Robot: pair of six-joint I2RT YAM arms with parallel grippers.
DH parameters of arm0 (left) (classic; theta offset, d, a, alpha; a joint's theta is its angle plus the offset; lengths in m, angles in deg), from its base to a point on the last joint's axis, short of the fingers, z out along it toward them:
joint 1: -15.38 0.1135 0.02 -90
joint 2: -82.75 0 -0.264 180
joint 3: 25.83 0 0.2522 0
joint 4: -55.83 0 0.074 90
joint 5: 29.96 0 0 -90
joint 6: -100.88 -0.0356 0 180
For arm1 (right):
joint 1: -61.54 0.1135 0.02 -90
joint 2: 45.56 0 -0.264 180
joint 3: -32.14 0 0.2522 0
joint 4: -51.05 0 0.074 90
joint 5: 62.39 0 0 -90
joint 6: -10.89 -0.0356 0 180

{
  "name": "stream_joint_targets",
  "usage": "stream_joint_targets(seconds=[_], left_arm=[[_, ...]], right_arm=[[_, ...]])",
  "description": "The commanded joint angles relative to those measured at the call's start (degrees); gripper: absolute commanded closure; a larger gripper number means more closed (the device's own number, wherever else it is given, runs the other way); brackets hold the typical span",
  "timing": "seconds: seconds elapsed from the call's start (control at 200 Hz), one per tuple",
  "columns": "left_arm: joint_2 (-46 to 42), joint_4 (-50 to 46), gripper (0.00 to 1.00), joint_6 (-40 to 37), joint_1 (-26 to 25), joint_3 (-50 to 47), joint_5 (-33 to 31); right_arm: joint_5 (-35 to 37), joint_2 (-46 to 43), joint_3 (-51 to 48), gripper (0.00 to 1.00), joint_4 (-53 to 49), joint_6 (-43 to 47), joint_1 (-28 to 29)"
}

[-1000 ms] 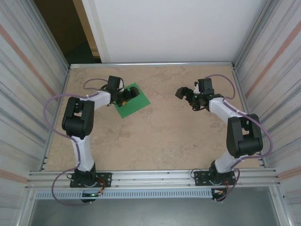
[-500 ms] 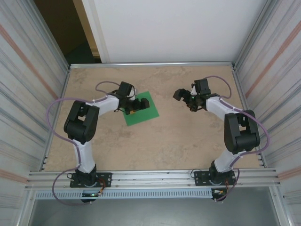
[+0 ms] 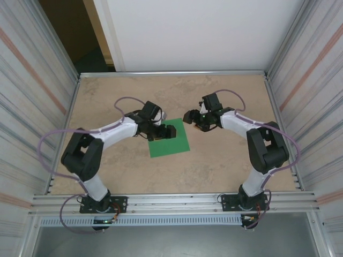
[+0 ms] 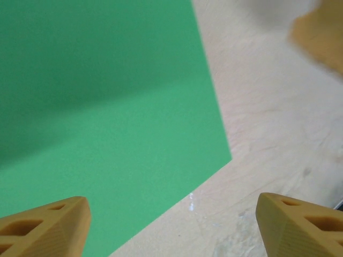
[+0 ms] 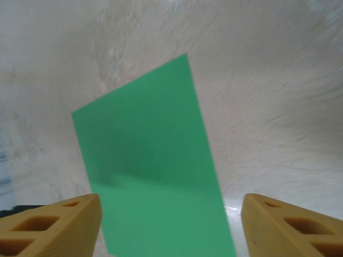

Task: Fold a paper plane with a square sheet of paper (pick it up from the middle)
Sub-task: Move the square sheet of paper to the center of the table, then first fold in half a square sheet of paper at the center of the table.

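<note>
Green sheet (image 3: 171, 144) partly beneath left hand (image 3: 168, 131)

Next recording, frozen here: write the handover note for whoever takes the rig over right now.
Left gripper: open, holding nothing, over the far part of the square sheet of paper; whether it touches the sheet is unclear.
Right gripper: open, empty, beside the sheet's far right corner.
Sheet: flat and unfolded on the table, near its middle.
Done: no pickup, no fold.
Left: pick the sheet up from its middle, then all the folding.
</note>
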Motion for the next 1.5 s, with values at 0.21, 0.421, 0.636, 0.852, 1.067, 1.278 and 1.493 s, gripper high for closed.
stream_joint_targets(seconds=[0.21, 0.421, 0.636, 0.852, 1.067, 1.278, 1.493], left_arm=[[-2.9, 9.3, 0.19, 11.9, 8.3, -9.6, 2.1], [-1.6, 9.3, 0.18, 12.4, 8.4, -9.5, 1.7], [-0.8, 9.2, 0.17, 12.1, 8.4, -8.8, 1.9], [0.2, 8.0, 0.16, 11.2, 8.4, -7.7, 3.0], [1.1, 7.4, 0.16, 10.1, 8.4, -7.0, 4.1], [2.2, 5.9, 0.17, 7.7, 8.2, -3.9, 5.0], [3.0, 3.7, 0.17, 8.6, 7.5, -3.0, 2.7]], right_arm=[[-3.7, 11.4, 11.6, 0.43, -3.8, 0.1, 5.4], [-1.6, 17.3, 16.7, 0.43, -6.8, -0.9, 5.9], [-0.3, 19.3, 16.4, 0.43, -8.8, -4.2, 5.3], [1.7, 17.7, 11.5, 0.43, -11.6, -5.9, 5.3], [1.5, 12.7, 5.4, 0.45, -8.5, -10.5, 5.5], [1.3, 3.3, 6.2, 0.44, -4.0, -7.8, 4.2], [0.3, 1.6, 3.7, 0.46, -6.3, -1.5, 1.4]])
